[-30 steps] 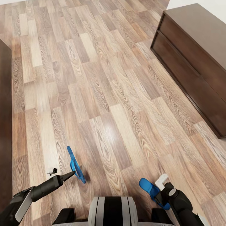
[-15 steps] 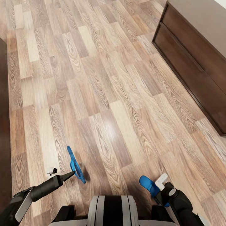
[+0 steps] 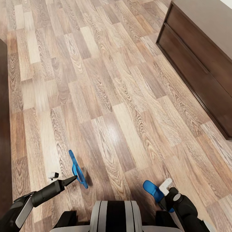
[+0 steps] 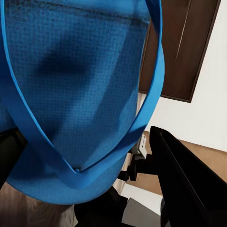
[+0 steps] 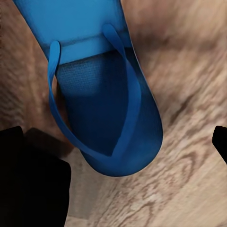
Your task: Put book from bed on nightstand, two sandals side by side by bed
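Note:
I hold one bright-blue sandal in my left gripper, above a wood-plank floor. In the head view my left gripper [image 3: 73, 178] is shut on the left sandal [image 3: 76, 167], which stands on edge. My right gripper [image 3: 165, 197] is open above the right sandal [image 3: 150, 189], low at the right. The left wrist view is close on the left sandal's sole and straps [image 4: 71, 85], with a black finger [image 4: 189, 184] beside it. In the right wrist view the other sandal [image 5: 104, 94] lies on the floor between dark fingers [image 5: 28, 175]. The book is out of view.
A long dark-brown wood cabinet [image 3: 199, 54] with two drawer fronts stands at the upper right. A dark-brown strip [image 3: 3, 129] runs along the left edge; I cannot tell what it belongs to. Light-brown plank floor [image 3: 106, 90] stretches ahead between them.
The whole head view shifted slightly a second ago, so the camera moved; since then it is still. Only the left gripper holds its sandal, in the same pose.

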Motion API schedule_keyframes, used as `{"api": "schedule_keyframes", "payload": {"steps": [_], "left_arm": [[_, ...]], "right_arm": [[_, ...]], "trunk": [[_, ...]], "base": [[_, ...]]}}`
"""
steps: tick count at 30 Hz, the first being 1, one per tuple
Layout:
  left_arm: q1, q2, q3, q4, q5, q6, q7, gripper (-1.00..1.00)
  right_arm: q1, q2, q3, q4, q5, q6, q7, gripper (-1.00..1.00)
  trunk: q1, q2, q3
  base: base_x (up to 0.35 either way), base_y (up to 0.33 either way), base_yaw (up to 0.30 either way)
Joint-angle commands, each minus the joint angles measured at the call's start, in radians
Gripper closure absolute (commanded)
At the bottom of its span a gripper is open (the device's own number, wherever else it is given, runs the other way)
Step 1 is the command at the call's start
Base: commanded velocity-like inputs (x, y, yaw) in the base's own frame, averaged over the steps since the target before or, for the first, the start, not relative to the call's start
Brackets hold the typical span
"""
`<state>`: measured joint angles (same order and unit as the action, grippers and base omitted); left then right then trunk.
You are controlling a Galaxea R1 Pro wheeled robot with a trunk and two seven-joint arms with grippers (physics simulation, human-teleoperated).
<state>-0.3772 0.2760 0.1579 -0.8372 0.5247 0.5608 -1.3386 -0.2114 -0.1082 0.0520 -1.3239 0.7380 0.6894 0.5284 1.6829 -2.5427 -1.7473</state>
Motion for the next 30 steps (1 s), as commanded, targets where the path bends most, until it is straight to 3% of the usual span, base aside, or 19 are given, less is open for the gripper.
{"api": "schedule_keyframes", "payload": {"steps": [1,11,25,30], "left_arm": [[0.000,0.000,0.000,0.000,0.001,0.007,0.002,1.00],[0.000,0.000,0.000,0.000,0.001,0.007,0.002,1.00],[0.000,0.000,0.000,0.000,0.001,0.007,0.003,1.00],[0.000,0.000,0.000,0.000,0.001,0.007,0.004,1.00]], "right_arm": [[0.000,-0.001,0.002,-0.001,0.011,0.003,0.009,-1.00],[-0.001,-0.001,0.002,-0.001,0.010,0.004,0.010,-1.00],[-0.001,-0.001,0.002,-0.004,0.010,0.004,0.010,-1.00],[-0.001,-0.001,0.002,-0.005,0.011,0.004,0.009,-1.00]], "trunk": [[0.000,0.000,0.000],[0.000,0.000,0.000],[0.000,0.000,0.000],[0.000,0.000,0.000]], "base": [[0.000,0.000,0.007],[0.000,0.000,0.111],[0.000,0.000,0.008],[-0.220,0.000,0.000]]}}
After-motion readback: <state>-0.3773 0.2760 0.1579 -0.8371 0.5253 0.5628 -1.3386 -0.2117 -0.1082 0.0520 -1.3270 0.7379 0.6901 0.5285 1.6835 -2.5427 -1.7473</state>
